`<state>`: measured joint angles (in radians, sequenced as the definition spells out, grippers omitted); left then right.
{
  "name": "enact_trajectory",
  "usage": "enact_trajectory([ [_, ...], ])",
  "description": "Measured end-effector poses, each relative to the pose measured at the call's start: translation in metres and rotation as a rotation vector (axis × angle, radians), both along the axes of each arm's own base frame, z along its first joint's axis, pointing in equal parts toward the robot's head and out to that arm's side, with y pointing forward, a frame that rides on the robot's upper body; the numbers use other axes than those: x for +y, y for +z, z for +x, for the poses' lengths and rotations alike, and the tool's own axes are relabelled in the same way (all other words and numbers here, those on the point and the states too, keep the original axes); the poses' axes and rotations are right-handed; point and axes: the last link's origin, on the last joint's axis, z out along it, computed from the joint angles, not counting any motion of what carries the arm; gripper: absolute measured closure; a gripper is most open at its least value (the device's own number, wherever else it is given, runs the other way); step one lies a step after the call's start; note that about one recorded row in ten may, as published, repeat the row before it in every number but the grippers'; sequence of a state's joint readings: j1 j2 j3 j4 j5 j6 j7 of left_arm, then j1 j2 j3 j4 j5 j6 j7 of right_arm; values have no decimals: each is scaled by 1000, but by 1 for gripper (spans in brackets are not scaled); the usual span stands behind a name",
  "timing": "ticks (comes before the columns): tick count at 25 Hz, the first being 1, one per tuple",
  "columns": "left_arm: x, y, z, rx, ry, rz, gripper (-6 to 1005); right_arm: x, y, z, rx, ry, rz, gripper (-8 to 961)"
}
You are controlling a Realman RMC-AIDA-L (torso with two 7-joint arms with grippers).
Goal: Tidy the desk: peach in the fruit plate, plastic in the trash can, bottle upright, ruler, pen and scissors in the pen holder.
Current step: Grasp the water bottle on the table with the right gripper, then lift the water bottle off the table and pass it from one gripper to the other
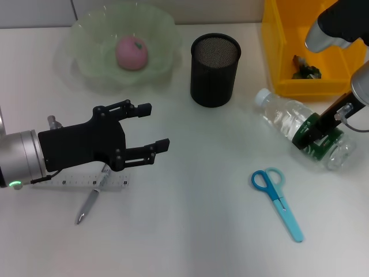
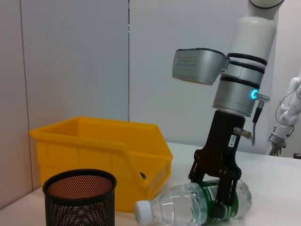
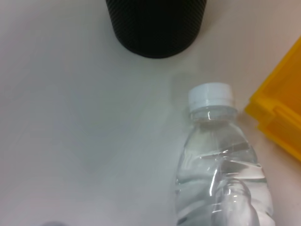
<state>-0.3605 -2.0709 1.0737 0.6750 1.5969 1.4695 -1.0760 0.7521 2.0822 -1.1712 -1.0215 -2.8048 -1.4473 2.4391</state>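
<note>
Two grippers are seen over the counter. The right gripper (image 1: 320,134) is lowered near the right edge, and its black fingers (image 2: 225,188) are closed around the green-labelled middle of the bottle (image 1: 291,124), which lies on its side on the counter. The bottle's long axis is set on a diagonal: its white cap (image 1: 263,96) is pointed toward the far left, at the pen holder (image 1: 214,69), and its base is turned toward the near right edge. Just beyond the bottle, at the far right corner, the yellow trash can (image 1: 277,52) is placed, with a dark crumpled piece (image 1: 304,69) inside it that cannot be identified with certainty. The black mesh pen holder stands upright near the middle of the far edge.

The left gripper (image 1: 154,128) is held above the left part of the counter with its fingers spread wide and nothing between them. Partly hidden beneath it, the clear ruler (image 1: 86,182) lies along the left side, and the pen (image 1: 89,205) is laid across it, tip toward the near edge. The peach (image 1: 132,53) rests in the pale green fruit plate (image 1: 86,60) at the far left corner. The blue scissors (image 1: 277,202) lie flat toward the near right, handles pointed to the far side and blades to the near right.
</note>
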Motion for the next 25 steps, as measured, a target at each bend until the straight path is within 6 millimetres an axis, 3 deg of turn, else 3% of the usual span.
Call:
enact_trajectory([
  [13, 1, 2, -1, 1, 0, 6, 204, -9, 9, -11, 111, 87, 20, 190],
  [25, 5, 9, 4, -68, 16, 55, 205, -42, 23, -26, 449, 330, 42, 196],
])
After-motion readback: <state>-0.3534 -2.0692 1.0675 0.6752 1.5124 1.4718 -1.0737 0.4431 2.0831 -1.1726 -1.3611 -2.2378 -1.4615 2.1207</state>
